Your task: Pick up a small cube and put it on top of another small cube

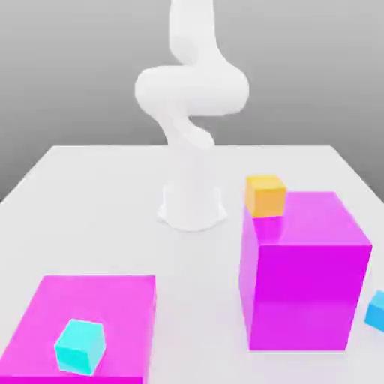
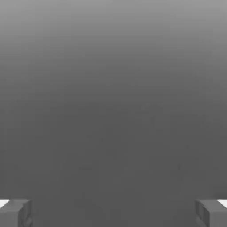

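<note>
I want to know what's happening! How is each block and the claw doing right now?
claw: open, holding nothing.
orange cube: sitting on the tall pink block, at its back corner.
cyan cube: resting tilted on the flat pink block.
blue cube: beside the tall pink block.

The arm (image 1: pixel 191 90) is plain white; the table (image 1: pixel 105 195) pale grey-white; two blocks, the tall block (image 1: pixel 307 292) and the low block (image 1: pixel 90 300), magenta; cubes: orange cube (image 1: pixel 265 196), cyan cube (image 1: pixel 80 346), blue cube (image 1: pixel 376 310); fingertips (image 2: pixel 15 213) grey.
</note>
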You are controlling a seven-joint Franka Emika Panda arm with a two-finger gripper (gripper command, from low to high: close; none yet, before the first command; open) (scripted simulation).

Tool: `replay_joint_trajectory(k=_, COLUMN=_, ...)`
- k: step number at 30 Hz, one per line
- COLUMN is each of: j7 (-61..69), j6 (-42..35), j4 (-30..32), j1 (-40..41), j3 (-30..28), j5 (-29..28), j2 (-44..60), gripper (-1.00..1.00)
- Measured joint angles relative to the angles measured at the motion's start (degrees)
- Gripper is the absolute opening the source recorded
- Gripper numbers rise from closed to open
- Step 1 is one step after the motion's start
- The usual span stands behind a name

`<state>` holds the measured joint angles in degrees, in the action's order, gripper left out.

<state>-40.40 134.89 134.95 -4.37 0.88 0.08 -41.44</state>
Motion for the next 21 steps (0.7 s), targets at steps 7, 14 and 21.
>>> replay_joint_trajectory(k=7, j7=18.0, j6=10.1, j4=9.9, j1=-13.7, j3=3.3, j5=0.5, j2=14.8, gripper=0.0)
replay_joint_trajectory(k=14, j7=36.2, j6=20.2, j4=19.7, j1=-26.2, j3=8.3, j5=1.1, j2=29.8, gripper=0.0)
replay_joint_trajectory(k=21, j7=46.7, j6=30.8, j4=26.9, j1=-34.6, j3=12.7, j5=-3.6, j2=44.9, gripper=0.0)
